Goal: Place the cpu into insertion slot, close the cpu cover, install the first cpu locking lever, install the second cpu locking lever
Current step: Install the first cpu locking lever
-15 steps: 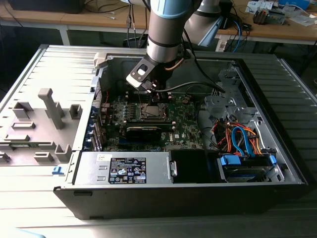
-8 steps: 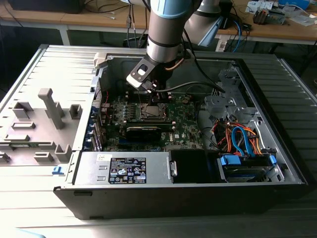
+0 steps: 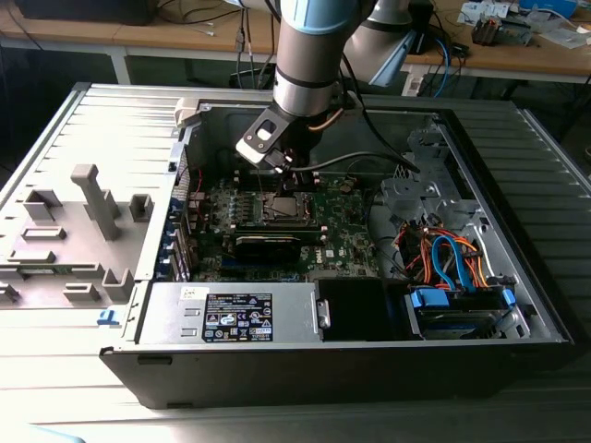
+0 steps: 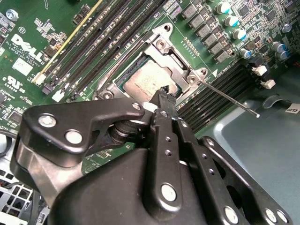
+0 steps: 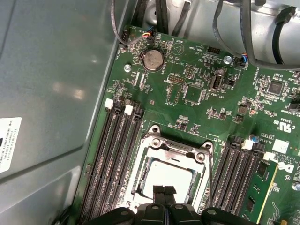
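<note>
So the chip (image 5: 168, 174) is sitting in the socket (image 3: 280, 209) on the green board (image 5: 197, 70). The metal cover (image 5: 174, 151) lies flat over it, with the silvery face showing through the cut-out. The gripper (image 5: 164, 191) hangs right at the chip's edge, jaws pinched together with nothing between them. Can't tell if it's touching. One thin lever rod (image 4: 229, 98) sticks out loose from the socket's corner, across the black memory slots (image 4: 211, 105).

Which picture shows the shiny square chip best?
The first wrist view: the small silvery-grey square cpu faces the camera. The second wrist view shows it slanted, partly behind the black gripper; in the exterior view it is tiny.
</note>
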{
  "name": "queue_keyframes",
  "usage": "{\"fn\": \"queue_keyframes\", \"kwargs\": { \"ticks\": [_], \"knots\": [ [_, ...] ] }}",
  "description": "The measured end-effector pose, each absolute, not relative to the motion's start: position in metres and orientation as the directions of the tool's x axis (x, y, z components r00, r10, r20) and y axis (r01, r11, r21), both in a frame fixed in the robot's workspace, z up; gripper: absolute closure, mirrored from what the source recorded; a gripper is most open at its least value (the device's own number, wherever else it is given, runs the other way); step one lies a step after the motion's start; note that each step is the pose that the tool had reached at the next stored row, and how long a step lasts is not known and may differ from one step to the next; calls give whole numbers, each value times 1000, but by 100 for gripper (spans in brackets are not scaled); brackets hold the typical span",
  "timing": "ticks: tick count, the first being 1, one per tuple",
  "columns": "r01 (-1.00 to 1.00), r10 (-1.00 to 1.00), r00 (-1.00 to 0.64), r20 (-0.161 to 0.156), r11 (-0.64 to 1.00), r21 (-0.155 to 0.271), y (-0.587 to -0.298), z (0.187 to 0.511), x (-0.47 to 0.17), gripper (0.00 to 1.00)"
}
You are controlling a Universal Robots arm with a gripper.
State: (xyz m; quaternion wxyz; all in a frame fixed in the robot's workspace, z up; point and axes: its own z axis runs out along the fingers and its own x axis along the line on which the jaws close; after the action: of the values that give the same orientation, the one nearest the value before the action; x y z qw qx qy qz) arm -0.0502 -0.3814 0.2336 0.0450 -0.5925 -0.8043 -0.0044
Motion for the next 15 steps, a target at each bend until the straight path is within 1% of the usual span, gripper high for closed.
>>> {"fn": "queue_keyframes", "kwargs": {
  "ticks": [15],
  "knots": [
    [950, 949, -305, 78, 309, -46, -381, 234, -50, 89]
  ]
}}
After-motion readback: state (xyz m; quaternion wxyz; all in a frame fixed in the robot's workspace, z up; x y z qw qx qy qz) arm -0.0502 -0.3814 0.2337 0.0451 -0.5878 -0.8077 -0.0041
